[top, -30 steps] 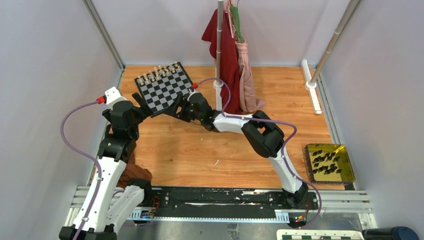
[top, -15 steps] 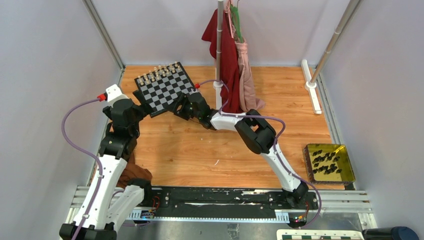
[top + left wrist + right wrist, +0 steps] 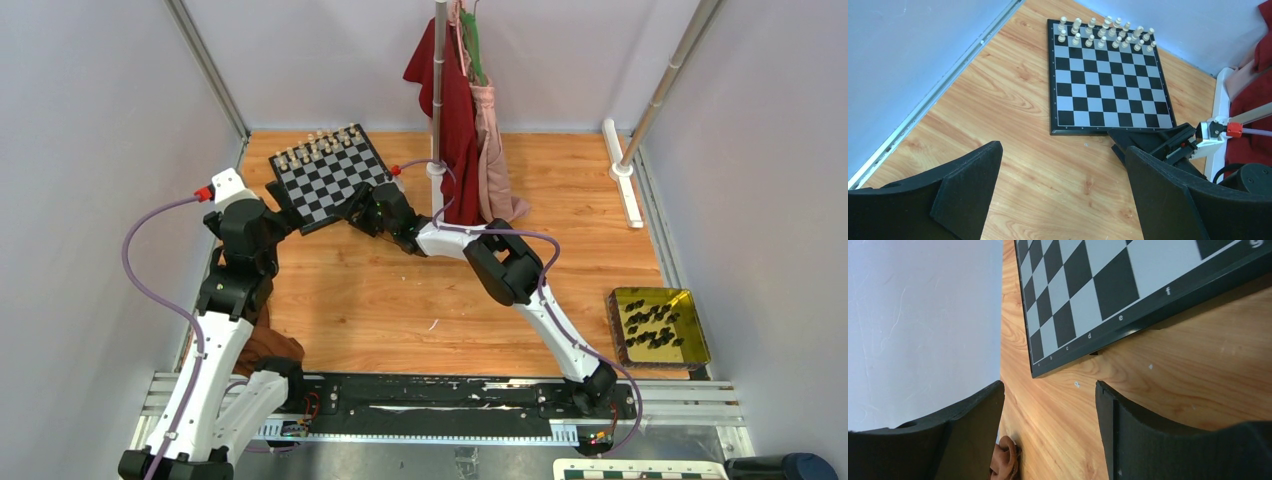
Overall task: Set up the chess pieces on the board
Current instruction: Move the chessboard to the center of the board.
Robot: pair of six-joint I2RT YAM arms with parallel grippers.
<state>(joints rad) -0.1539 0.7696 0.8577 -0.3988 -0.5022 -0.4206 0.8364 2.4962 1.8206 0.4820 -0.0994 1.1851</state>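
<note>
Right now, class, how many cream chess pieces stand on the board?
16 cream chess pieces: two rows of eight along the board's far edge; some overlap, so the count may be slightly off.

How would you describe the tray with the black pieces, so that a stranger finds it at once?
Start at the wooden tabletop and go to its near right corner, beside the right wall. There lies a shiny gold-yellow rectangular tray holding the black chess pieces; nothing else there is yellow.

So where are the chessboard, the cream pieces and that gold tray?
chessboard (image 3: 328, 182): top view, a bare square mid-board.
cream pieces (image 3: 1102, 42): left wrist view, a piece in their front row.
gold tray (image 3: 660, 357): top view, bare floor by its near rim.
</note>
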